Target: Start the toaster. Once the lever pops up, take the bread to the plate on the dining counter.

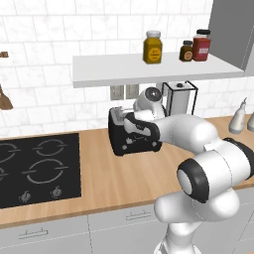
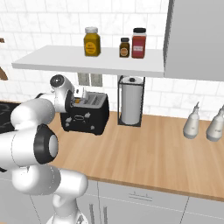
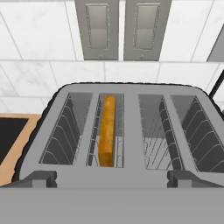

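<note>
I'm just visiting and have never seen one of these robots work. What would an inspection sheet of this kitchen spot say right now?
Surface: wooden counter, with a black hob at one end.
Job's things: black toaster against the wall; one slice of bread stands in its second slot from the left in the hand view, the other three slots bare.
Clutter: paper towel roll in a black stand; two pale bottles; three jars on the shelf.
Grippers: the gripper hangs open just above the toaster, holding nothing.
Cables: nothing seen.
Surroundings: white tiled wall with two light switches; grey drawers below.
</note>
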